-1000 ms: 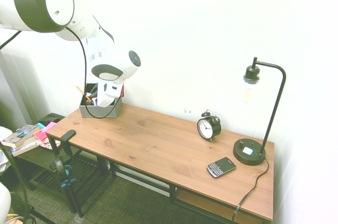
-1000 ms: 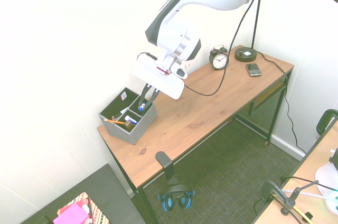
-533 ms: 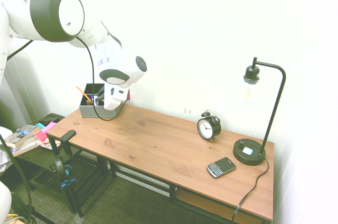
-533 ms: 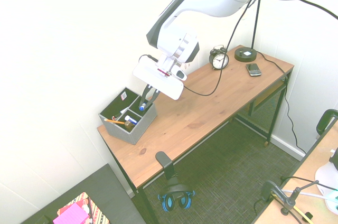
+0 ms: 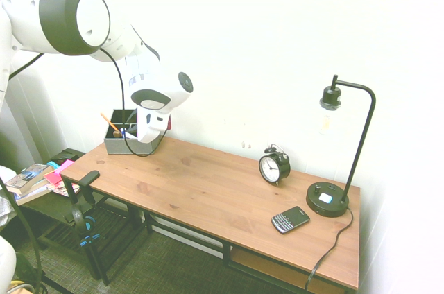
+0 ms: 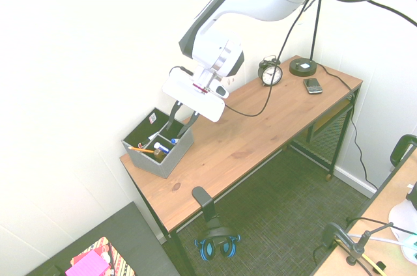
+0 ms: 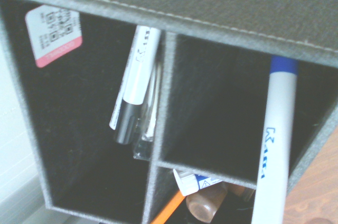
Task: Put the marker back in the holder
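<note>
Marker (image 7: pixel 272 145), a slim white barrel with a blue end, stands tilted inside one dark-lined compartment of the grey, stitched, box-shaped holder (image 6: pixel 158 153) (an orange pencil (image 6: pixel 141 150) leans nearby). Just above the holder, the gripper (image 6: pixel 180 114) hangs with fingers spread, grasping nothing.

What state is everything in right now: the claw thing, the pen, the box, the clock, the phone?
Jaws: open, above the holder.
Marker: capped, leaning in a holder compartment, free of the jaws.
Holder: upright, open-topped.
Pencil: leaning in another compartment.
Alarm clock: upright.
Phone: flat, face up, screen dark.
</note>
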You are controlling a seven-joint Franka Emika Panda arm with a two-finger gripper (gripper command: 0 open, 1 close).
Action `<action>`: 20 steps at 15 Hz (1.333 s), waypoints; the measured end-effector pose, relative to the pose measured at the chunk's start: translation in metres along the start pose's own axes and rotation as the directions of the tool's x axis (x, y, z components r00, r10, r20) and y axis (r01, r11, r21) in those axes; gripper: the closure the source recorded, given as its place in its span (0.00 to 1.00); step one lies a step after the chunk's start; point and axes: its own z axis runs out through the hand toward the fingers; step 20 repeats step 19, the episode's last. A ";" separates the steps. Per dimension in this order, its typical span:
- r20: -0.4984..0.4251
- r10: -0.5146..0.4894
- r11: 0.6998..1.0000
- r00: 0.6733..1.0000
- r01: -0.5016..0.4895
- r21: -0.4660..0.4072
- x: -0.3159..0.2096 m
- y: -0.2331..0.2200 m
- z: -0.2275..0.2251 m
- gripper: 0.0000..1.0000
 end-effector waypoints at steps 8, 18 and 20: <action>-0.314 -0.362 0.925 0.878 0.299 -0.234 -0.049 0.091 -0.131 0.00; -0.479 -0.723 0.687 0.498 0.444 -0.575 -0.029 0.138 -0.183 0.00; -0.485 -0.721 0.690 0.495 0.443 -0.572 -0.029 0.140 -0.187 0.00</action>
